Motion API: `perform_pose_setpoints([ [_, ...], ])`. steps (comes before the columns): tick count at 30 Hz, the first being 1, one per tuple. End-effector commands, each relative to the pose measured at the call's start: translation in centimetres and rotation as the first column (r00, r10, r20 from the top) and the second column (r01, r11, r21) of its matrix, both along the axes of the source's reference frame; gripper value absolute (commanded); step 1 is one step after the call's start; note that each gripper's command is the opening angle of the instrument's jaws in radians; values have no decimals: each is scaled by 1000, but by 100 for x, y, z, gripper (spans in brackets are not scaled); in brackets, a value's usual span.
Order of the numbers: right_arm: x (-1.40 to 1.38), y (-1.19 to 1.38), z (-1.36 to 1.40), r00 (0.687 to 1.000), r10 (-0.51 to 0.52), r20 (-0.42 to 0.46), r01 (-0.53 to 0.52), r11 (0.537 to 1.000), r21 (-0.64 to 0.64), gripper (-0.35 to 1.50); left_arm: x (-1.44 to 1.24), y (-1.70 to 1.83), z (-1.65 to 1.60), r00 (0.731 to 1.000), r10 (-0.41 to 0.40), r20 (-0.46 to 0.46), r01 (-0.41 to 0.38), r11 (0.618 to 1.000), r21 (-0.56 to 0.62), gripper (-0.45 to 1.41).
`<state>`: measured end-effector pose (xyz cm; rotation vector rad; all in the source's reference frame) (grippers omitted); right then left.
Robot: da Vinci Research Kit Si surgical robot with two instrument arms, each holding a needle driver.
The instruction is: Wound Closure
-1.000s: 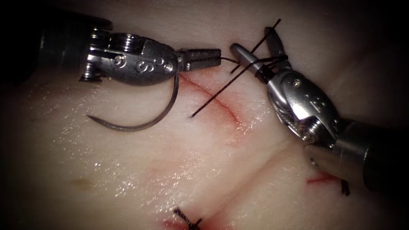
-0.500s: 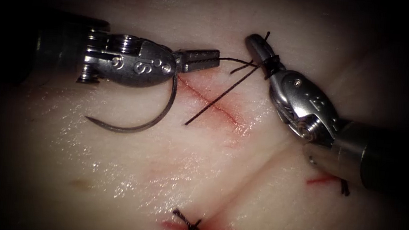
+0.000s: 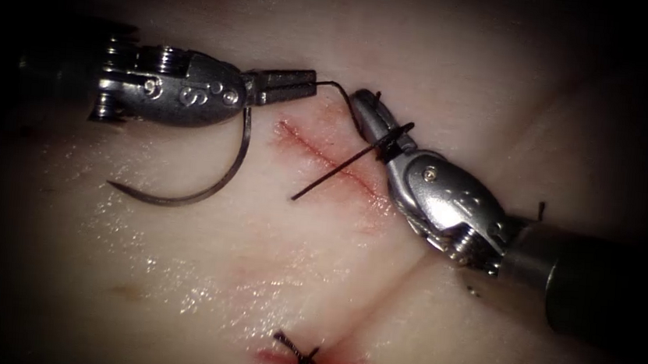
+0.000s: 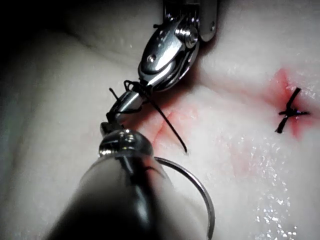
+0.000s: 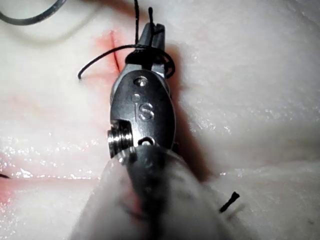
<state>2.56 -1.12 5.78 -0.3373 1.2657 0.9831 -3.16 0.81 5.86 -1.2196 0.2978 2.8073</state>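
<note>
Knot-tying at the cut (image 3: 326,157): left tool (image 3: 289,87) clamps the thread (image 3: 336,88), the needle (image 3: 190,186) dangling free of the tissue (image 3: 253,277) left of the cut; right tool (image 3: 365,111), thread-wrapped, jaws together; tightening likely needs opposed pulls

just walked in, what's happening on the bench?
Left end effector grips the curved needle at its thread end; the needle hangs free left of the cut, not in the tissue. Thread is wrapped around the shut right end effector. A finished stitch sits lower down.
</note>
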Motion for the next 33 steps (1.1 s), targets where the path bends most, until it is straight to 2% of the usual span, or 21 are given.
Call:
perform_pose_setpoints([
  [1, 14, -6, 1, 1000, -7, -4, 7, 1000, -4, -35, -3, 6, 4, 1000, -5, -3, 5, 1000, 0, -45],
  [9, 31, -32, -11, 999, -32, 7, 32, 999, -27, -35, 22, 39, 6, 998, -48, -30, 48, 999, 9, -45],
  [16, 36, -49, -18, 998, -46, 37, 48, 998, -41, -35, 35, 86, 21, 995, -93, -46, 94, 995, 19, -45],
  [23, 39, -64, -22, 997, -55, 53, 57, 998, -35, -35, 37, 126, 35, 988, -147, -45, 148, 989, 6, -45],
  [33, 47, -106, -21, 993, -85, 83, 87, 996, -30, -35, 32, 161, 49, 977, -210, -40, 209, 978, -7, -45],
])
